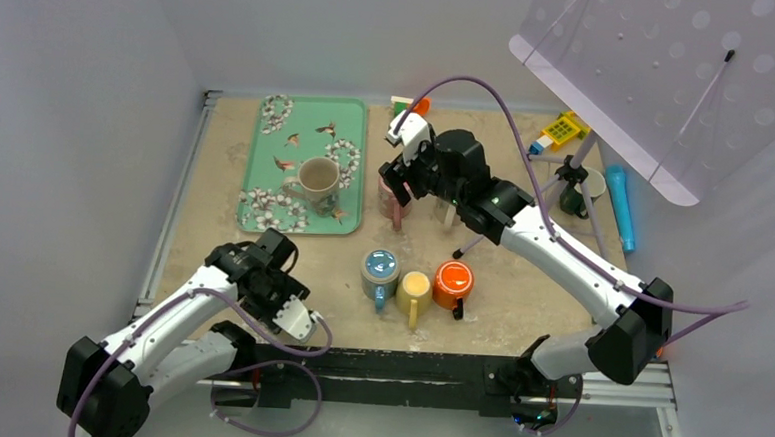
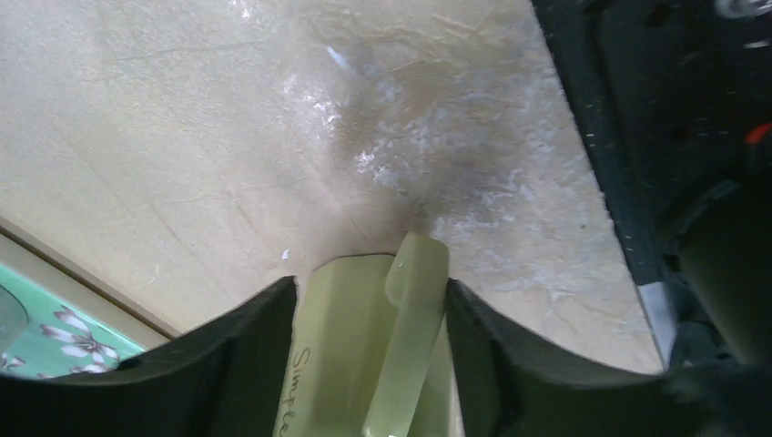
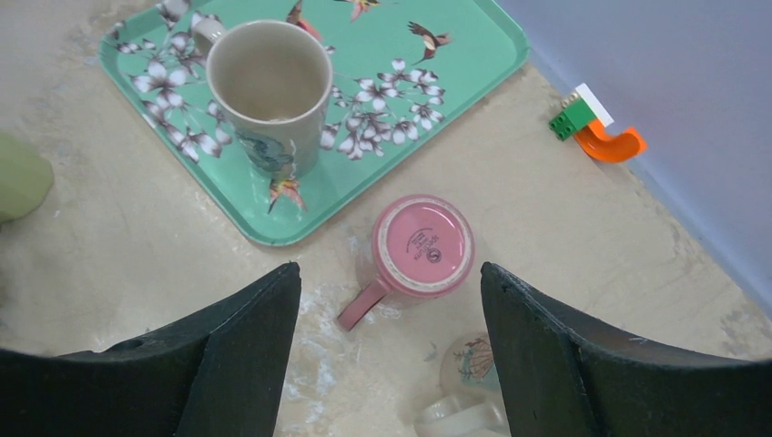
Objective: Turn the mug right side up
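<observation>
My left gripper [image 2: 369, 291] is closing on a pale green mug [image 2: 350, 355]. Its handle [image 2: 414, 319] faces the camera and lies between the fingers, low over the tabletop. In the top view this gripper [image 1: 294, 309] is at the near left with the mug [image 1: 299, 321]. A pink mug [image 3: 421, 246] stands upside down, base up, with its handle toward the near left. My right gripper [image 3: 390, 273] is open and empty above it, one jaw on each side. In the top view it [image 1: 397, 184] hangs over the pink mug [image 1: 394, 204].
A beige mug [image 1: 318, 177] stands upright on the green flowered tray [image 1: 354, 117]. Blue [image 1: 379, 268], yellow [image 1: 415, 285] and orange [image 1: 453, 279] mugs stand in a row near the front. A shell-patterned mug [image 3: 473, 369] is beside the pink one. Toys [image 1: 560, 130] and a stand [image 1: 576, 178] are at the back right.
</observation>
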Robot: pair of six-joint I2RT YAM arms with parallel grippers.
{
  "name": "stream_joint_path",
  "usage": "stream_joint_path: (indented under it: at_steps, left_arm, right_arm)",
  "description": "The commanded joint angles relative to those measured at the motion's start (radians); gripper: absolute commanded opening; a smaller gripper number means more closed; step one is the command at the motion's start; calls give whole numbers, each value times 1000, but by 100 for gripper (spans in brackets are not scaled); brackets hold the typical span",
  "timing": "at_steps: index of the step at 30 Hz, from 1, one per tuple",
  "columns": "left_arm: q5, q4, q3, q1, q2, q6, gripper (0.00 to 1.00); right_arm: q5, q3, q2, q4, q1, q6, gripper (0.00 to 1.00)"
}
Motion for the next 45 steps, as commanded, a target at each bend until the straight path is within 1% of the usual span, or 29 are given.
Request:
stream_joint_path:
  at_steps: [1,3,5,7,11,13,16,18,21,23,24,26,27,28,30,31,33,36,40,45]
  left_arm:
    - [-80,176,-74,-4,-4,82,58]
    - [-148,214,-118,-4,-4,104,45]
    - [-200,228,-126,-4,-9,99,30]
    - [-202,226,-92,-4,-8,38,1]
    - [-187,271,21,-4,-10,-129,0]
    - [-150,310,97,-2,-21,-253,0]
    - [21,273,285,36,-19,-500,0]
    - [152,270,413,110,-11,-686,0]
    - [367,312,574,225,-15,-975,0]
    - [465,369,644,259,-31,-1147,0]
    - [503,406,659,263,-39,-1234,0]
    - [589,464,698,265,-37,-1392,0]
    - [624,489,718,266,-26,-1462,0]
    - [650,527,728,266,-19,-1531,0]
    - [673,619,729,268,-12,-1666,0]
    - [676,661,727,269,-8,-1719,0]
    - [697,724,727,271,9,-1808,0]
    - [737,797,712,271,26,-1900,0]
    - [748,836,695,271,29,-1902,0]
    - [767,871,668,271,20,-1950,0]
  right_arm:
    - [-66,1,-11,57,4,27,75]
    - [-65,-4,-14,57,4,25,75]
    - [-72,-8,-16,60,4,25,74]
    - [-81,-8,-16,65,4,28,74]
    - [-77,-5,-10,60,4,38,74]
    - [-94,0,-9,48,5,52,74]
    - [-135,-6,-29,31,5,67,74]
    - [-191,-33,-77,50,5,72,74]
    - [-299,-104,-161,145,5,117,75]
    - [-363,-137,-202,200,5,168,77]
    - [-408,-154,-214,243,6,205,84]
    - [-567,-186,-218,357,16,314,91]
    - [-652,-200,-216,407,29,348,92]
    - [-685,-214,-217,447,41,381,93]
    - [-715,-263,-233,544,47,442,94]
    - [-706,-297,-245,609,48,483,95]
    - [-695,-352,-255,734,53,558,95]
    - [-764,-353,-238,804,65,596,93]
    - [-799,-341,-197,877,114,612,87]
    - [-783,-303,-125,882,120,587,72]
